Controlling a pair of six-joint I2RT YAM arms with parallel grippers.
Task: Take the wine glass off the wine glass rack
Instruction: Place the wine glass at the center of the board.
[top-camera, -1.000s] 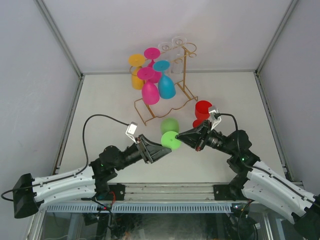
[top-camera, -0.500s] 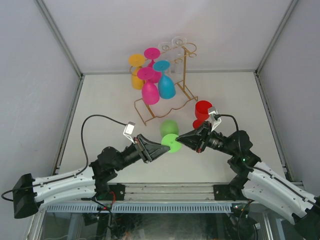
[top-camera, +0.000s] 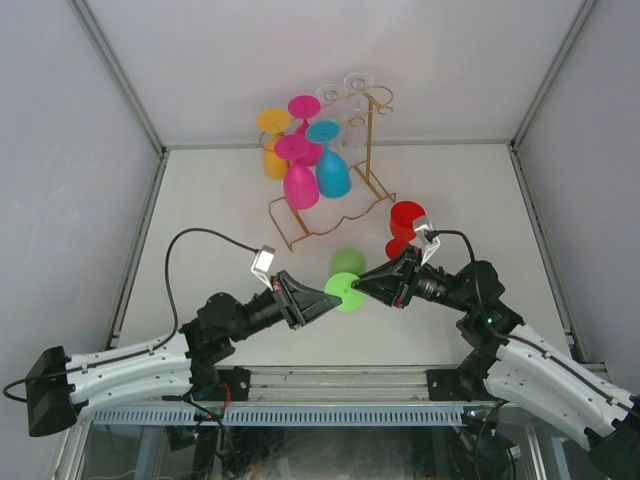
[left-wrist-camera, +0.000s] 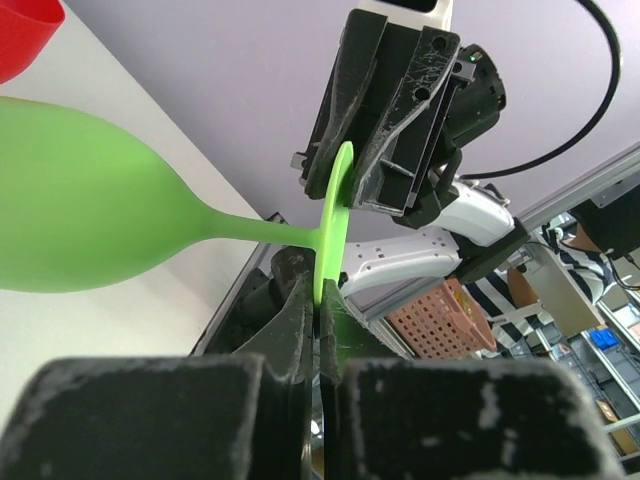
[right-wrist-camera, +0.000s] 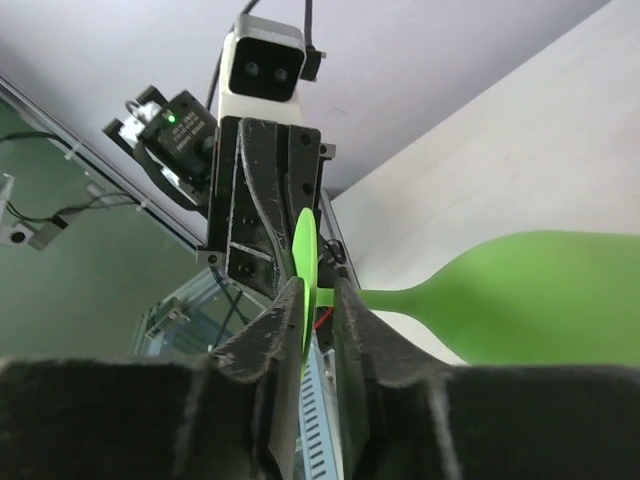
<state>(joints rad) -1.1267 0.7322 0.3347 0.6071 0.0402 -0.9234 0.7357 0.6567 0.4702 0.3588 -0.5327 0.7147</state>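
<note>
In front of the thin gold wire wine glass rack (top-camera: 280, 226): green plastic wine glass (top-camera: 347, 264) is off the rack, held in the air by its foot.
Left gripper (top-camera: 330, 297) is clenched on the flat foot disc. Right gripper (top-camera: 358, 286) sits slack around the same disc with a gap on one side. It looks like a hand-over: the right should spread wider and back straight off before the left moves, or a finger may snag the disc. Glass hangs tilted upside down, rounded bowl toward the table, thin stem, smooth green.
</note>
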